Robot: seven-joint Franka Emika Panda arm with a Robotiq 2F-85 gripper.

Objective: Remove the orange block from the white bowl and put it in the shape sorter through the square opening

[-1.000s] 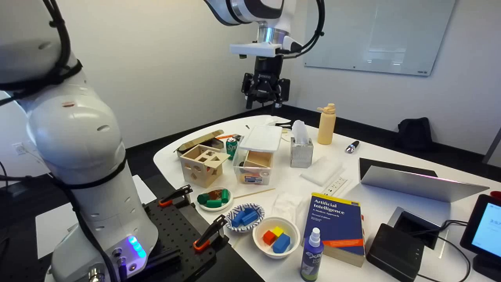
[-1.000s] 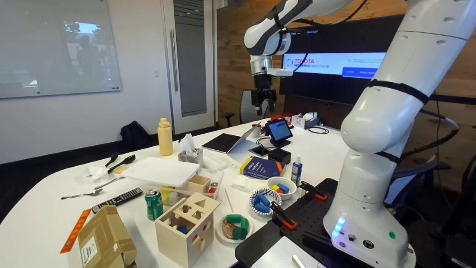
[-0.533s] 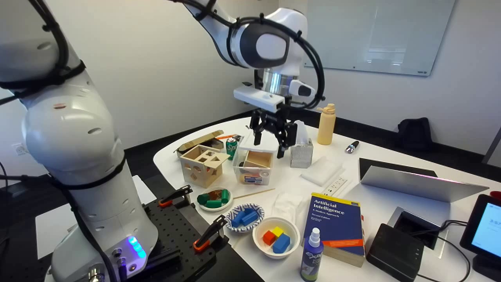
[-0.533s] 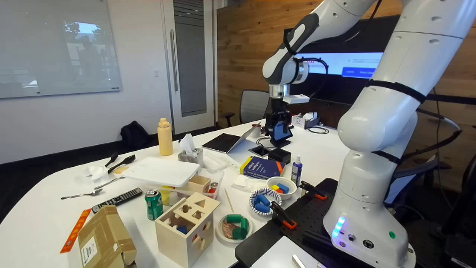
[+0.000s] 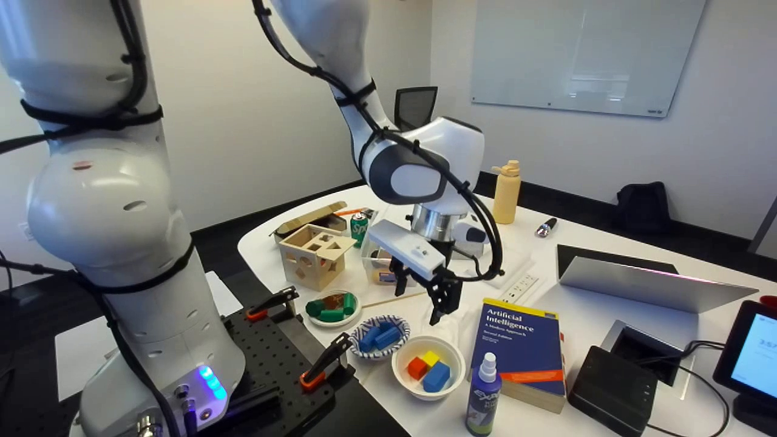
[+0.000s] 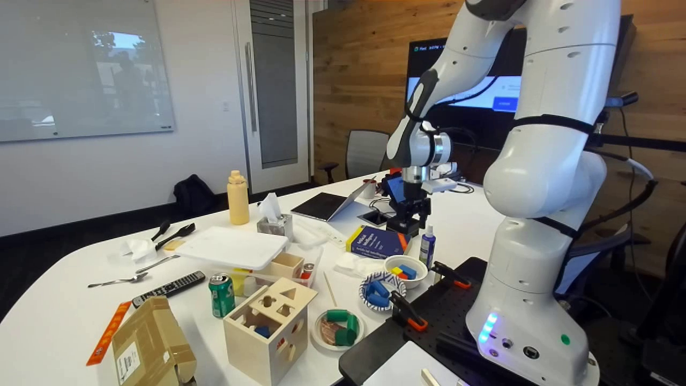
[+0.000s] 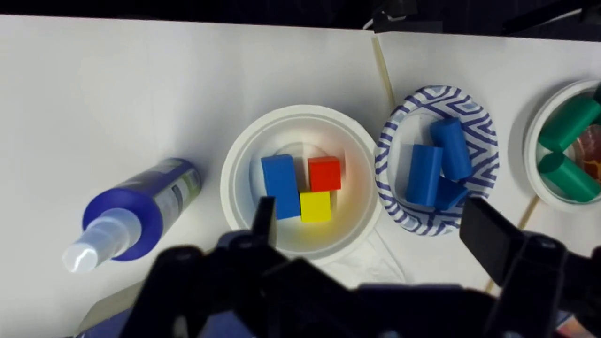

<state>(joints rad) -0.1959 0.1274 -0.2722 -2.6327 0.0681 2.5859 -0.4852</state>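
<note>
The orange block (image 5: 417,368) lies in the white bowl (image 5: 424,395) beside a yellow block (image 5: 431,358) and a blue block (image 5: 437,377). In the wrist view the orange block (image 7: 324,173) looks red and touches or nearly touches the yellow block. The white bowl (image 7: 228,183) fills the middle there. My gripper (image 5: 417,304) is open and empty, above the table near the bowl; in the wrist view its fingers (image 7: 371,209) stand wide apart. The wooden shape sorter (image 5: 298,276) stands farther along the table; its top holes show in an exterior view (image 6: 241,343), with the top panel partly slid aside.
A patterned bowl (image 7: 436,230) of blue blocks stands against the white bowl. A plate (image 5: 331,323) of green blocks lies beyond it. A spray bottle (image 7: 141,211) and a blue book (image 5: 519,340) stand close on the other side. Clamps (image 5: 328,361) rise at the table edge.
My gripper has come down from high over the far part of the table and moved toward the white bowl. It stays open. The blocks, bowls and shape sorter have not moved.
</note>
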